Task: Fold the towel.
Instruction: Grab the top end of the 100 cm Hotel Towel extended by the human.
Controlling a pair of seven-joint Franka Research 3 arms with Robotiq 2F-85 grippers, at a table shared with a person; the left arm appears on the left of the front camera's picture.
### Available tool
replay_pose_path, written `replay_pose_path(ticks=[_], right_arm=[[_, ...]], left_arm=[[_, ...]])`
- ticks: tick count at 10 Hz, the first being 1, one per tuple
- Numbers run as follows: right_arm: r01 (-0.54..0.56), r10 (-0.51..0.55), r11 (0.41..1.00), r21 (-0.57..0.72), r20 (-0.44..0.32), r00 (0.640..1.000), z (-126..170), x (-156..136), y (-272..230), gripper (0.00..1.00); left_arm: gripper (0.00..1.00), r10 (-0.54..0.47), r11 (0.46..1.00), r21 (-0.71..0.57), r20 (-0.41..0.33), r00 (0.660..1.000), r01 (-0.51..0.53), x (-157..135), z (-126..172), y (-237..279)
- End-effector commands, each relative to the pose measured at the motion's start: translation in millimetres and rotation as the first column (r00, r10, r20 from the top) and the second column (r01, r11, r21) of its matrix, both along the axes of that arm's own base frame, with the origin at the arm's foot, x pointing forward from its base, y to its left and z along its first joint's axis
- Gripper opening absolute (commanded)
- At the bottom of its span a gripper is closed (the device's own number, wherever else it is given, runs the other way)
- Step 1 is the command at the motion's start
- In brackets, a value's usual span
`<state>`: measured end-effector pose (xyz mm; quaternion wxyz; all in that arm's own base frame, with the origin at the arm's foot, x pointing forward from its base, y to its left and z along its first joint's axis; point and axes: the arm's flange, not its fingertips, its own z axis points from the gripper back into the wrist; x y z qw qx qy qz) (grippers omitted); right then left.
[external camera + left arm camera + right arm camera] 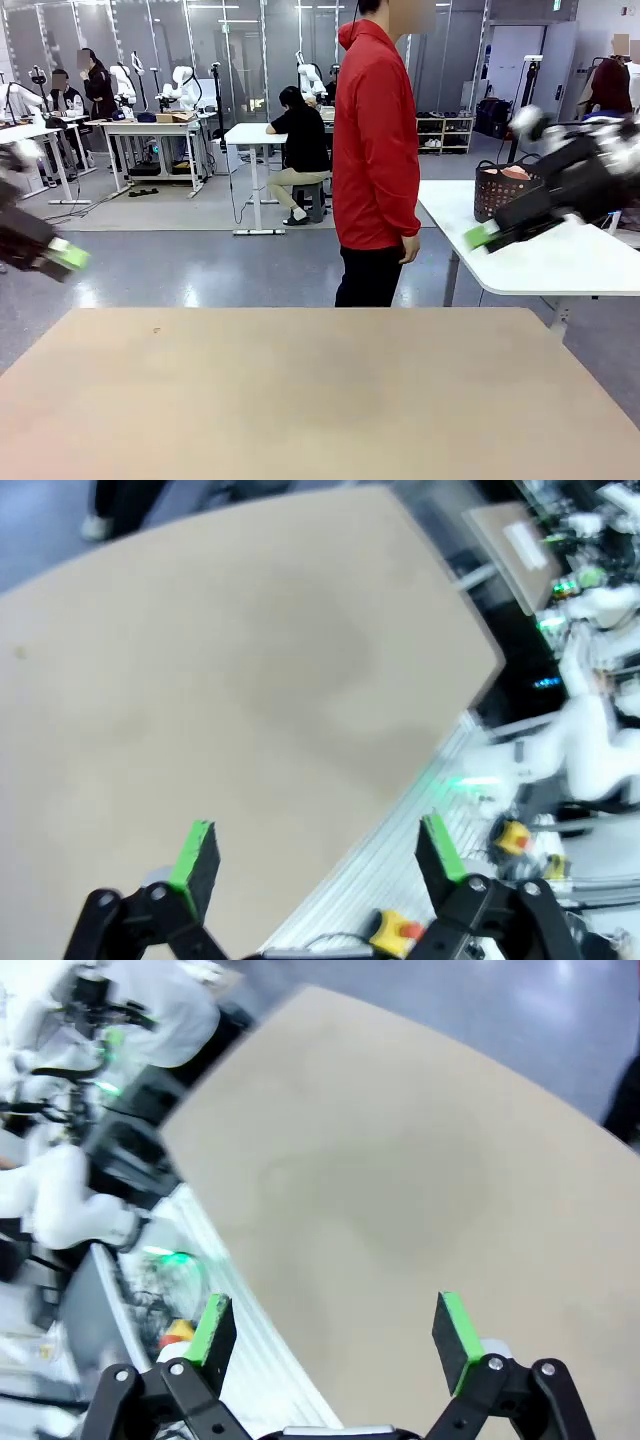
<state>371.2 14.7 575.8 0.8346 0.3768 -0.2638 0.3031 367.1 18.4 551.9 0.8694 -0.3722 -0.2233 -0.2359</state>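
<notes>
A red-jacketed person (375,140) stands beyond the beige table (300,400).

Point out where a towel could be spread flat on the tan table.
The whole tan table is bare, from the near edge to the far edge, beyond which the person stands. The left gripper and right gripper hang open off its sides. It is crowded only on the white side table, with the dark basket holding the towel.
</notes>
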Motion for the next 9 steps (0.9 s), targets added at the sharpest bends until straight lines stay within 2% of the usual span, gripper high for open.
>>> replay_pose_path(ticks=[1,2,3,4,6,7,9], right_arm=[[-0.005,0.028,0.979,0.202,-0.112,0.993,-18,4,-72,1.0],[0.005,0.04,0.948,0.318,-0.133,0.99,-23,-6,-113,1.0],[0.069,-0.014,0.934,0.352,-0.155,0.988,-34,-17,-153,1.0],[0.097,-0.029,0.91,0.404,-0.171,0.985,-44,-27,-183,1.0],[0.115,-0.043,0.859,0.499,-0.153,0.987,-59,-45,-222,1.0],[0.137,-0.064,0.84,0.526,-0.155,0.986,-66,-51,-235,1.0],[0.175,-0.097,0.844,0.506,-0.176,0.98,-68,-54,-240,1.0]], left_arm=[[1.0,-0.039,0.968,-0.251,-0.081,0.996,0.017,1,-14,75],[1.0,-0.033,0.928,-0.372,-0.105,0.994,-0.009,-6,-25,113],[1.0,0.026,0.865,-0.493,-0.145,0.989,-0.095,-11,-37,154],[1.0,0.043,0.822,-0.559,-0.139,0.989,-0.114,-18,-47,181],[1.0,0.067,0.802,-0.582,-0.137,0.988,-0.135,-29,-60,217],[1.0,0.086,0.814,-0.562,-0.136,0.987,-0.149,-32,-65,230],[1.0,0.112,0.807,-0.562,-0.154,0.982,-0.18,-33,-69,239]])
